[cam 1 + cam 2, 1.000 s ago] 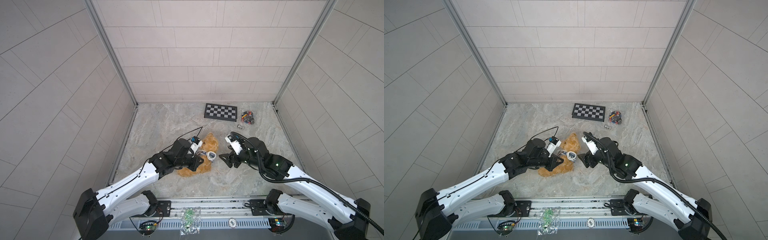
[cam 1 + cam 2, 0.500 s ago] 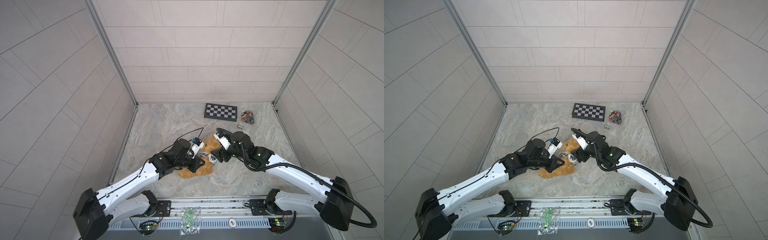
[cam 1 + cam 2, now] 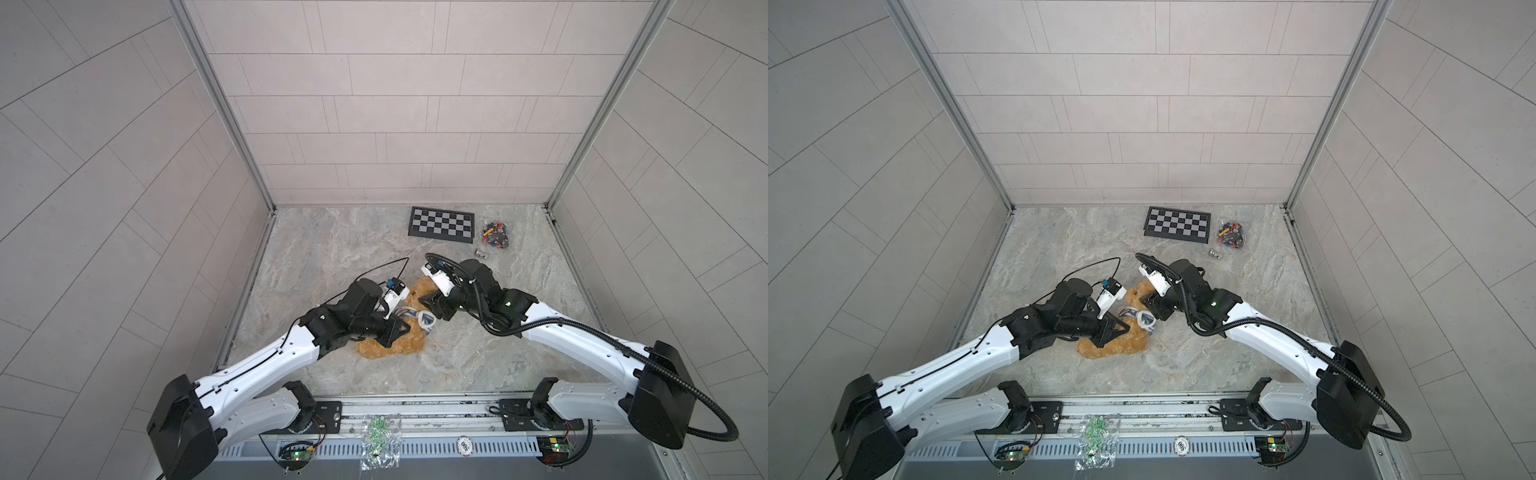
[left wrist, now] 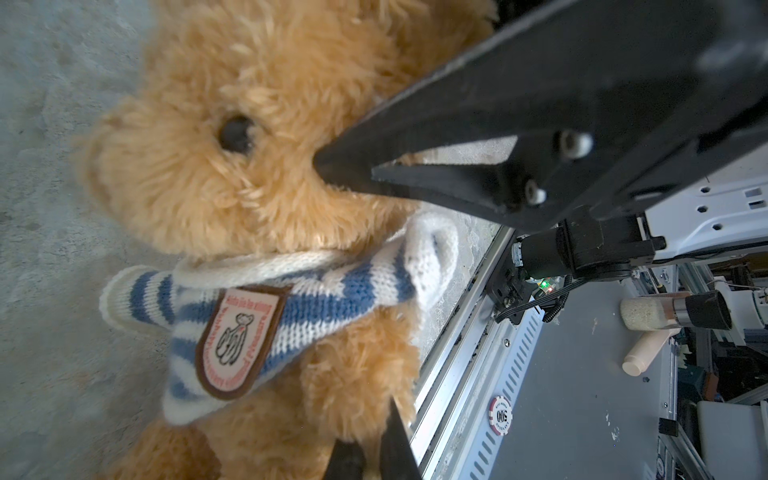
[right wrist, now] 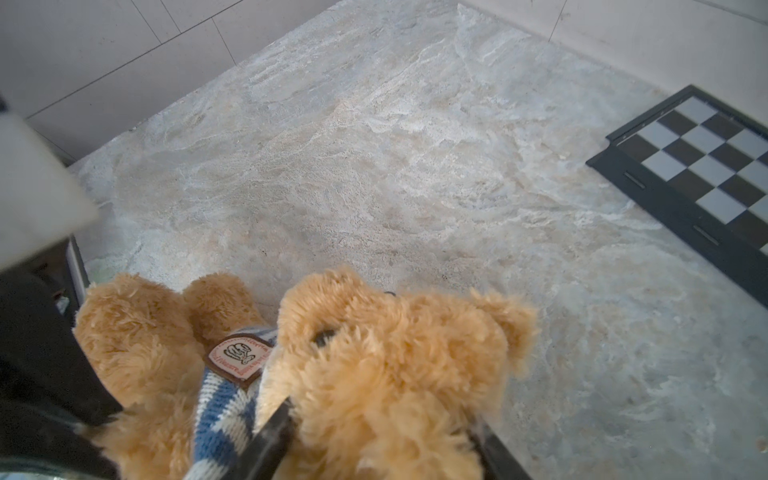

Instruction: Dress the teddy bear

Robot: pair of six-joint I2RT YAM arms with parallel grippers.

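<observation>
The golden-brown teddy bear lies on the marble table between both arms. A blue-and-white striped sweater with a badge sits round its neck and upper chest, bunched high. My left gripper is shut, pinching fur on the bear's lower body. My right gripper straddles the bear's head. One finger lies against the sweater side of the head and the other against the far side, both sunk in fur.
A black checkerboard lies at the back of the table, with a pile of small coloured parts and a small metal piece to its right. Tiled walls close three sides. The metal rail runs along the front edge.
My right gripper has swung left from beside the bear onto its head, and its jaws have narrowed around it. The left arm holds still.
</observation>
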